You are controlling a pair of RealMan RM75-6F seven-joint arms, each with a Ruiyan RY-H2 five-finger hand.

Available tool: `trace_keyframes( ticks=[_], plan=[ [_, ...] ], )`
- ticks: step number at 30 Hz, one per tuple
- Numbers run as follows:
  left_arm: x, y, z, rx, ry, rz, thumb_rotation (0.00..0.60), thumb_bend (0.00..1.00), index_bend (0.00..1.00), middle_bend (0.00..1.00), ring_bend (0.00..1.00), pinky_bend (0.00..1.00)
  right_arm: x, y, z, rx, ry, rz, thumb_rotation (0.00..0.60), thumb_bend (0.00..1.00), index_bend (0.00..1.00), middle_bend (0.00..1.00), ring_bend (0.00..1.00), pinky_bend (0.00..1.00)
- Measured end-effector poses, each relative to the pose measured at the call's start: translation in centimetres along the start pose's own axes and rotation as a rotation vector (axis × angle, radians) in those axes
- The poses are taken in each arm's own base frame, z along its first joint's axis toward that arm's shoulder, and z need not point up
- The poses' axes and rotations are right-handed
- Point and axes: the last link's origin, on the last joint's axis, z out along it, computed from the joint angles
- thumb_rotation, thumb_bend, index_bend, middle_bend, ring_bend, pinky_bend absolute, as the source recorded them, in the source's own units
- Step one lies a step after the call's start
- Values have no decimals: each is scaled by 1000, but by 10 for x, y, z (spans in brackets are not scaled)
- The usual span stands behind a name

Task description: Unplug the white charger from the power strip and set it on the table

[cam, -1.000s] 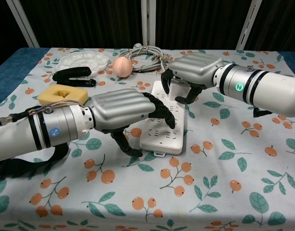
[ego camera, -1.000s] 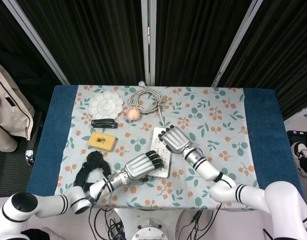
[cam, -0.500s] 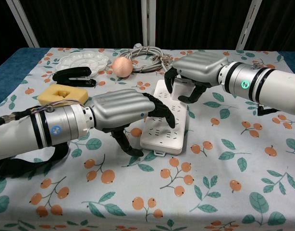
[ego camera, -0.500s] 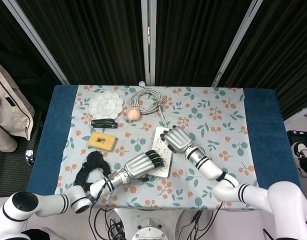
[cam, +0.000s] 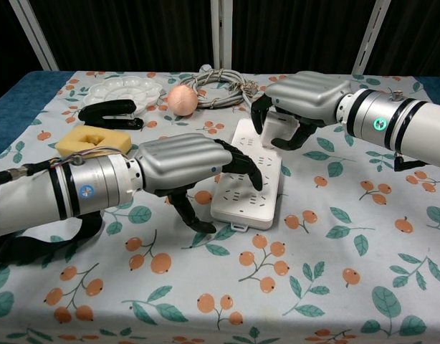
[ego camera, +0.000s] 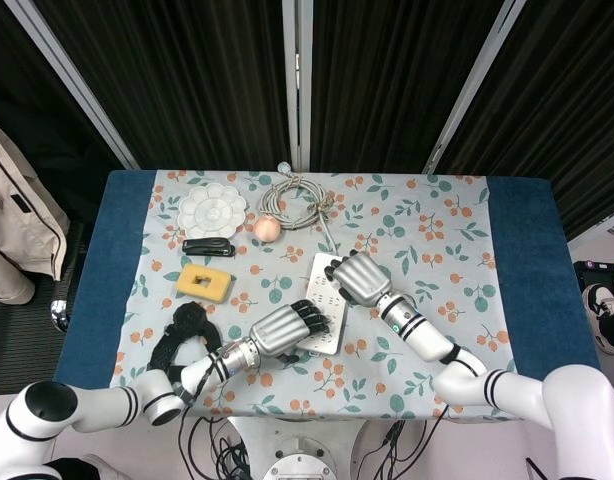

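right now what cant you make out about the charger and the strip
- White charger: mostly covered by the right hand in the chest view, fully hidden under it in the head view; whether its prongs have left the power strip cannot be told.
- Near-left part of the strip: hidden by the left hand in both views; whether its fingers press the strip is unclear.
- Strip's cable: traceable from its far end to the grey coil.

Left hand (cam: 178, 166) pressing down; right hand (cam: 300, 100) curled, gripping.
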Motion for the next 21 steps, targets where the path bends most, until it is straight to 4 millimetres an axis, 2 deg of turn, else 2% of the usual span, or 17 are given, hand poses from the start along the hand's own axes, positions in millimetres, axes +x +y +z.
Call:
trace_keyframes(
  ticks=[6, 11, 16, 21],
  plan=[
    [1, 3, 1, -6, 0, 1, 600, 165, 263, 253, 168, 178, 3, 1, -1, 3, 20, 2, 600, 522, 918, 712, 562, 435],
    [10, 5, -2, -17, 41, 10, 600, 165, 263, 253, 168, 179, 19, 10, -6, -28, 82, 53, 600, 520, 891, 700, 550, 436],
    [31, 1, -15, 0, 131, 18, 600, 165, 263, 252, 168, 179, 29, 29, -21, -92, 59, 129, 600, 492, 703, 638, 498, 397],
    [51, -20, -40, 99, 220, 32, 600, 165, 263, 252, 168, 178, 25, 47, -44, -166, -81, 267, 600, 464, 496, 504, 374, 322]
  ],
)
